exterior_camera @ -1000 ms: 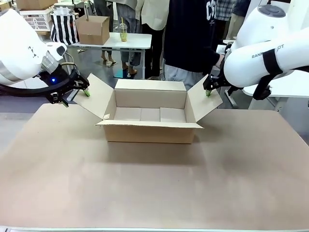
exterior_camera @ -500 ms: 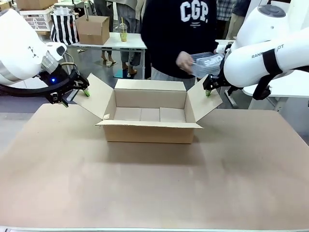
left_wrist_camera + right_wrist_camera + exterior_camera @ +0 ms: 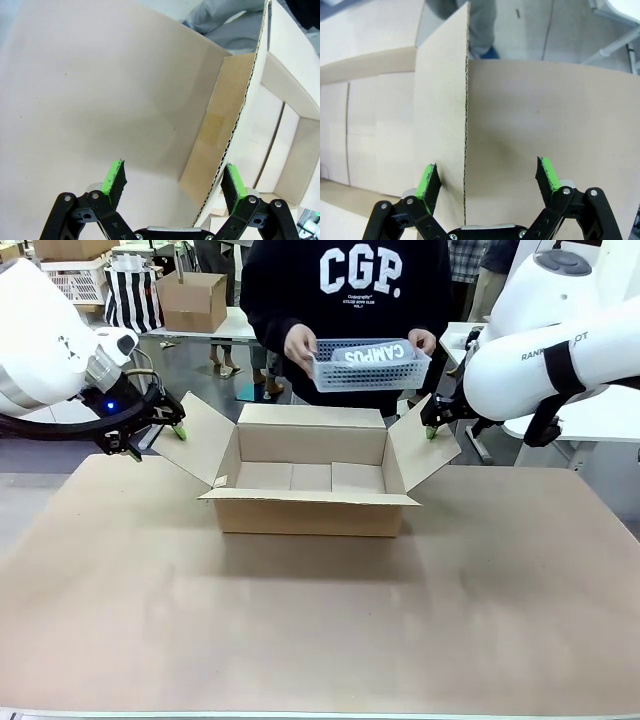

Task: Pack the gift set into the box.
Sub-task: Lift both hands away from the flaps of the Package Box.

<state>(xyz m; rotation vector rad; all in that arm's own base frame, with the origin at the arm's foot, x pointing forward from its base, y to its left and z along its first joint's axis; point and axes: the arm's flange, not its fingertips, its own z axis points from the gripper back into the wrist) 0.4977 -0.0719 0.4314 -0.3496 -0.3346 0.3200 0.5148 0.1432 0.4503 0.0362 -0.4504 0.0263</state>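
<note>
Both spread, my left end effector and right end effector straddle the flaps of the box. The person holds the gift set above it, awaiting placement inside.

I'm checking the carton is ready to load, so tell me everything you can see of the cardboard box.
The box is a wide, shallow brown corrugated carton, upright on the table, top open, nothing inside; bottom-flap seams show on its floor. The far flap stands up, the near one folds outward, both side flaps splay out. The open left gripper straddles the left flap's edge, the open right gripper the right one's. The gift set is held above its far side, apart.
</note>
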